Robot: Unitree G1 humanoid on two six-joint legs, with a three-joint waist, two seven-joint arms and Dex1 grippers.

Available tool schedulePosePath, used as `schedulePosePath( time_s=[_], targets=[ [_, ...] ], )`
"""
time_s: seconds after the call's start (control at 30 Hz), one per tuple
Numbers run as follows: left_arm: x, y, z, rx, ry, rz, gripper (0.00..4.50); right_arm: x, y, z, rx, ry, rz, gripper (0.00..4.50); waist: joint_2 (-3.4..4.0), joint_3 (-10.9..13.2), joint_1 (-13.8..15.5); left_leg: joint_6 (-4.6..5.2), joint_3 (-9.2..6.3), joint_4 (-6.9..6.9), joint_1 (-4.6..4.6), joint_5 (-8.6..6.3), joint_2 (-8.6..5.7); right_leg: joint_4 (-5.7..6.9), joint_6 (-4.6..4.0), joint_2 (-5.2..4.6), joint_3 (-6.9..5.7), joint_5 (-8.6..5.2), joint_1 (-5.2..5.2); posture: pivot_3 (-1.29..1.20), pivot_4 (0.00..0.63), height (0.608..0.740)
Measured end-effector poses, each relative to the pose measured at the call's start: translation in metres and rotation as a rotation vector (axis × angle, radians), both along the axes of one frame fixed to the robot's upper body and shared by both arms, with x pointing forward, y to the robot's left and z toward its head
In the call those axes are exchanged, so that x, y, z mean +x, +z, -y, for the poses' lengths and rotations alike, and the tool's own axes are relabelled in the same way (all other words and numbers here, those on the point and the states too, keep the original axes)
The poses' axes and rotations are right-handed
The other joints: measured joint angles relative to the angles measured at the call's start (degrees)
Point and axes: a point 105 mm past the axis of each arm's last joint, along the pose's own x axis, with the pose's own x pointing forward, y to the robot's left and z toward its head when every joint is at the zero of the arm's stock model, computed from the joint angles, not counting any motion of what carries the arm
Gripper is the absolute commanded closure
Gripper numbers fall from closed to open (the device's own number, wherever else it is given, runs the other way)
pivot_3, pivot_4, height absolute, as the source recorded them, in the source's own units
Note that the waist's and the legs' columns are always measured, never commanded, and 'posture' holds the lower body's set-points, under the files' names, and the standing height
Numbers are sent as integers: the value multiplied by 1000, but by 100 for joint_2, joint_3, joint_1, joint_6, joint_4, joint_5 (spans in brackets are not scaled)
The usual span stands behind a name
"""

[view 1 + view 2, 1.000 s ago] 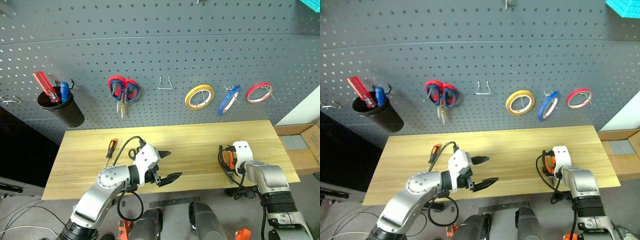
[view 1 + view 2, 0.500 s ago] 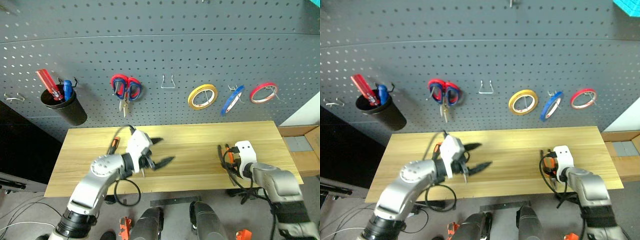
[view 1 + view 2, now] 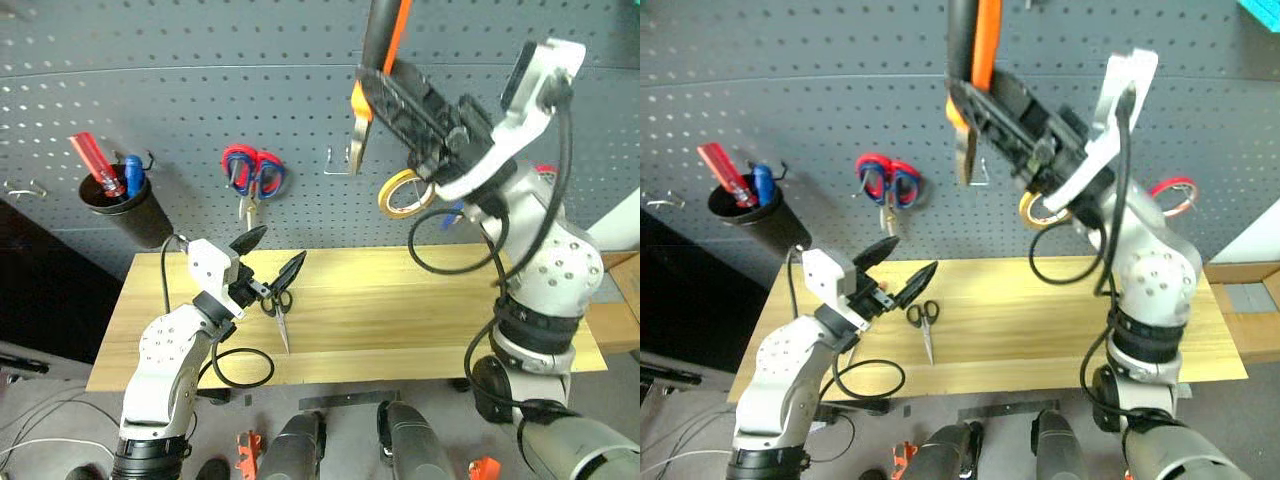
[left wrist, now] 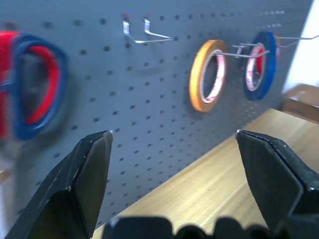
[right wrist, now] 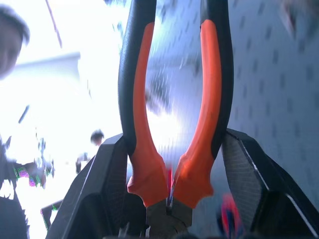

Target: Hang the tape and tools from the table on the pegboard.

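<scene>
While its right gripper (image 3: 405, 95) is clamping the orange-and-black-handled pliers (image 3: 378, 60) high in front of the pegboard (image 3: 180, 80), the robot is holding the tool with its handles pointing up and its metal nose (image 3: 357, 150) hanging down near a bare wire hook (image 3: 338, 165). Seen from the right wrist, the two black fingers (image 5: 107, 194) are pressing on the outsides of both handles just above the pivot.

At the left, the left gripper (image 3: 272, 258) is hovering above the worktop (image 3: 420, 310), its fingers spread wide and holding nothing; they are pointing toward the pegboard, as the left wrist view shows. Just below and to the right of it, the small black-handled scissors (image 3: 279, 310) are lying flat on the worktop with the blades pointing toward the near edge. Whether the slim screwdriver is on the worktop cannot be told, since the left arm is covering that stretch.

On the pegboard, the blue tape roll (image 4: 258, 64) is hanging on a long hook between the yellow roll (image 4: 208, 74) and a red roll behind it. Farther left, the red-and-blue-handled scissors (image 3: 253, 178) are hanging on a peg, and a black cup (image 3: 130, 215) at the far left is holding a red-handled screwdriver (image 3: 92, 163) and a blue-handled tool (image 3: 133, 173).
</scene>
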Motion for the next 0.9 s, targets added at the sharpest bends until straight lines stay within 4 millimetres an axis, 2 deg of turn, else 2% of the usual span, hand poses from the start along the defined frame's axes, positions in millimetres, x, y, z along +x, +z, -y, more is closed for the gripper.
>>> schedulePosePath(
  time_s=[0.13, 0.23, 0.53, 0.9],
  targets=[
    [-3, 13, -1, -29, 62, 74, 266, 32, -19, -18, -59, -107, -65, 2193, 0, 0, 27, 0, 8, 1, -6, 0, -8, 0, 0, -6, 6, 0, -7, -30, 232, 740],
    [-5, 16, 1, -41, 80, 95, 266, 47, -33, -30, -124, -192, -53, 2194, 1, 0, 16, -1, 9, -1, -5, 1, -6, 7, 0, -4, 5, 0, -14, -13, 232, 740],
    [-9, 9, 0, -30, 141, 95, 266, 72, -42, -40, -182, -491, 87, 2194, 1, 0, 19, -10, 7, -1, -3, 6, -5, 17, 0, 0, 4, 0, -17, 10, 234, 740],
    [-10, 9, -3, -36, 167, 92, 266, 88, -55, -43, -201, -742, 206, 2195, 1, 0, 16, -17, 7, -2, -2, 10, -5, 23, -1, 4, 6, 0, -22, 18, 236, 740]
  ],
)
